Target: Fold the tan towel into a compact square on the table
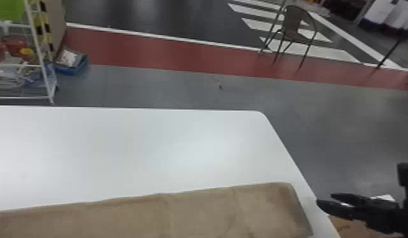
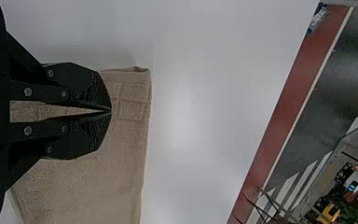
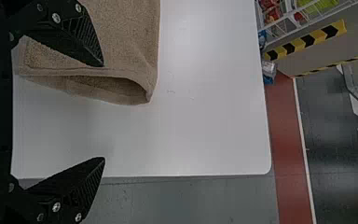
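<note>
Along the near part of the table in the head view lies the tan towel as a long folded strip. My right gripper is off the towel's right end, by the table's side edge. In the right wrist view the right gripper stands open; one finger overlaps the towel, whose layered end gapes, and the other overlaps the table's border. My left gripper is shut over the towel's other end in the left wrist view, tips together with no cloth visible between them.
The white table extends beyond the towel, its right side edge slanting down toward the right gripper. A wire shelf and a blue bin stand past the far left edge. A chair is farther back, and a cardboard box sits low at right.
</note>
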You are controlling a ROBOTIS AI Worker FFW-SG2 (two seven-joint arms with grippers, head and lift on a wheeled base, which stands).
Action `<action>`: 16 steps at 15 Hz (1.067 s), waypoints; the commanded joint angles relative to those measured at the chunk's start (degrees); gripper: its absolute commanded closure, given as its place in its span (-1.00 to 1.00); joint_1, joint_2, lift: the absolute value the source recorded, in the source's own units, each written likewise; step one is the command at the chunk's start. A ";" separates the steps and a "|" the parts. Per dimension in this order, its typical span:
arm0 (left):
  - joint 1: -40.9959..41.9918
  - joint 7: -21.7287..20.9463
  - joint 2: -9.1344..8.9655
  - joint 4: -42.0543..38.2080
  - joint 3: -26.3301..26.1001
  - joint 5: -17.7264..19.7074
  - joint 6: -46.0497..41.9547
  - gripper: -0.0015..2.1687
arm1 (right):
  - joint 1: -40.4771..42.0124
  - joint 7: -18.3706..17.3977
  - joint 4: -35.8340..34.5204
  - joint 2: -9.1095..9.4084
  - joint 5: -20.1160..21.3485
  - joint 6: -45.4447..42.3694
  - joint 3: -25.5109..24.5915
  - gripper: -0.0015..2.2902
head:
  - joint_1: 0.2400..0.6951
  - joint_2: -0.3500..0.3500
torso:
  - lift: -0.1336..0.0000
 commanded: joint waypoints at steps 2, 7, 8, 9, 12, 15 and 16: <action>-0.24 0.00 0.07 0.76 -0.17 -0.01 -0.18 -0.06 | 0.01 0.19 0.43 -0.01 0.97 -0.19 1.24 -0.81 | 1.00 -1.00 | -0.84; -0.33 0.00 0.16 1.37 -0.34 -0.01 -0.35 -0.06 | 0.10 0.19 1.75 0.26 0.97 -2.48 1.33 -0.81 | 1.00 -1.00 | -0.84; -0.33 0.00 0.25 1.37 -0.34 -0.01 -0.35 -0.06 | 0.10 0.19 1.75 0.35 0.88 -3.00 1.33 -0.81 | 1.00 -1.00 | -0.84; -0.33 0.00 0.16 1.28 -0.34 -0.01 -0.35 -0.06 | 0.19 0.19 2.02 0.26 0.80 -3.18 1.33 -0.81 | 1.00 -1.00 | -0.84; -0.24 -0.18 -0.11 1.11 -0.43 0.35 0.00 -0.07 | 0.19 0.19 2.28 0.35 0.80 -3.18 1.33 -0.81 | 1.00 -1.00 | -0.84; -0.33 0.00 -0.02 1.11 -0.43 0.17 -0.18 -0.07 | 0.19 0.19 2.37 0.26 0.97 -3.53 1.33 -0.81 | 1.00 -1.00 | -0.84; -0.33 0.09 0.07 1.20 -0.43 -0.01 -0.18 -0.06 | 0.19 0.19 2.28 0.26 0.88 -3.71 1.33 -0.81 | 1.00 -1.00 | -0.84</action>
